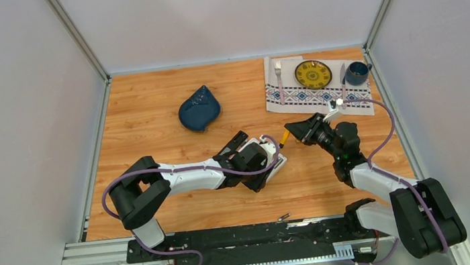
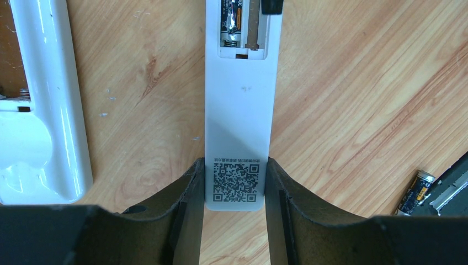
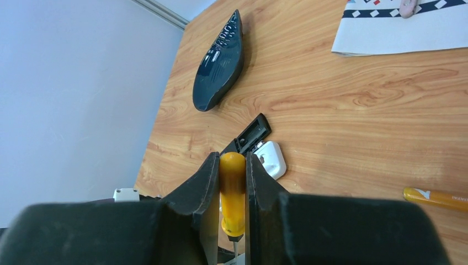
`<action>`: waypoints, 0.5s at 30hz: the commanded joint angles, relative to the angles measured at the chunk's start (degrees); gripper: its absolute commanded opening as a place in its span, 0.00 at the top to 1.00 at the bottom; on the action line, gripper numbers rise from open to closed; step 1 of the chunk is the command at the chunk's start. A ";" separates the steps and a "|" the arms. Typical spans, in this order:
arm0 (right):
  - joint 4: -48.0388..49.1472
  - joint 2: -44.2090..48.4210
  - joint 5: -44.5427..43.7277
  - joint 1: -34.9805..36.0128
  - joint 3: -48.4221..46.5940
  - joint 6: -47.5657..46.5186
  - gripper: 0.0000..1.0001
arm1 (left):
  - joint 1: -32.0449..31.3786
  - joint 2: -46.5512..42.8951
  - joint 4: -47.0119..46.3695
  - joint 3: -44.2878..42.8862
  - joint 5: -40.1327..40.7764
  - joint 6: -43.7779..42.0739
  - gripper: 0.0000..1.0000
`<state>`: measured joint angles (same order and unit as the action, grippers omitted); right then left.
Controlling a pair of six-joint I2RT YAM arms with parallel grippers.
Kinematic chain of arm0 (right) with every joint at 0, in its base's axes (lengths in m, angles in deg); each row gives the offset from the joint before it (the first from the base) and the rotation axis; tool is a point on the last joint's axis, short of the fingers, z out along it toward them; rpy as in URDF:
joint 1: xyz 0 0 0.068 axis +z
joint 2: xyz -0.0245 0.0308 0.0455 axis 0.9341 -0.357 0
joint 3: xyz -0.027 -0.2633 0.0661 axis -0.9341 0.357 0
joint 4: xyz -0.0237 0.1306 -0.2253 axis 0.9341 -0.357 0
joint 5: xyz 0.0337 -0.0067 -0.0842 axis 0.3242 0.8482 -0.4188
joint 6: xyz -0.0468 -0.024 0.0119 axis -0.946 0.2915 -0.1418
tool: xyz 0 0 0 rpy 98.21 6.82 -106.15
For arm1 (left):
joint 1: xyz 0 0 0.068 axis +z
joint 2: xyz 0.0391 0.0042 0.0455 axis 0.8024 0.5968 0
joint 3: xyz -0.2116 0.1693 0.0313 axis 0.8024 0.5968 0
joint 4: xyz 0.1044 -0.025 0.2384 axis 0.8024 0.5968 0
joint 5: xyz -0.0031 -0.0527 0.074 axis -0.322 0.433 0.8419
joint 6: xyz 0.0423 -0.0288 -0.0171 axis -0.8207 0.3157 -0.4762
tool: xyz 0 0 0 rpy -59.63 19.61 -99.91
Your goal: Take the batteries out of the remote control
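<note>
Your left gripper has its jaws clamped on the two long edges of the white remote, at the end with the QR label. The remote lies back-up on the bench with its battery bay open at the far end. One battery sits in the left slot; the right slot looks empty, though the frame edge cuts the bay off. A second battery lies loose on the bench to the right, just beside a black part that cannot be identified. Your right gripper has its jaws closed on the orange handle of a screwdriver; its tip is hidden below the fingers. In my judgement the batteries are light, rigid and smooth, and they will roll once freed. The seated one is probably held by a spring, so pry under one end rather than pinching its sides. The end toward the QR label carries the spring. A dark object at the bay's right corner is cropped and unidentifiable. In the overhead view the left wrist covers most of the remote.
</note>
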<state>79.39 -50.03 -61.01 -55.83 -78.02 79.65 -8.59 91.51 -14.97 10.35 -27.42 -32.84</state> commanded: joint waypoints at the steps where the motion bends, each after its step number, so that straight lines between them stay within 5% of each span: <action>1: -1.48 1.52 -0.76 0.01 -2.51 -1.05 1.00 | -0.45 3.98 5.55 3.11 -1.68 1.47 1.00; 15: -7.81 4.24 -0.15 0.02 -4.26 -4.65 1.00 | -0.45 3.10 7.84 0.13 -0.80 0.59 1.00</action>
<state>72.93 -47.87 -60.98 -55.83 -79.29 77.66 -8.64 91.55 -14.27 9.93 -27.33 -32.86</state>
